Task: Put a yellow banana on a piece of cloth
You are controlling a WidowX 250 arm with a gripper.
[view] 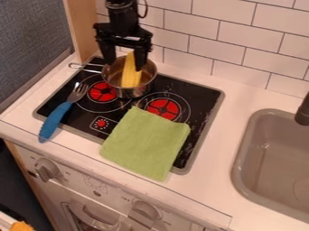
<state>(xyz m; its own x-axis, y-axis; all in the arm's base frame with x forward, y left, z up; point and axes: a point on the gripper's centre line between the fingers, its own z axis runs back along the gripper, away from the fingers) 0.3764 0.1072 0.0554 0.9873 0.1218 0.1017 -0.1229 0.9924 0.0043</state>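
Corn cob (129, 76), yellow and bumpy with kernels, sits in the pot (125, 93); I have the fingers (109, 53) spread wide, gripping nothing

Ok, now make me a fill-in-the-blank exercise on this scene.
1. The black two-finger gripper hangs over a round metal pot, and the kernelled corn cob in it is coloured ____.
2. The metal fork has a ____ handle.
3. The rectangular cloth, partly on the black stovetop, is coloured ____.
4. In the camera view, the grey rounded sink is to the stovetop's ____.

Missing words: yellow; blue; green; right
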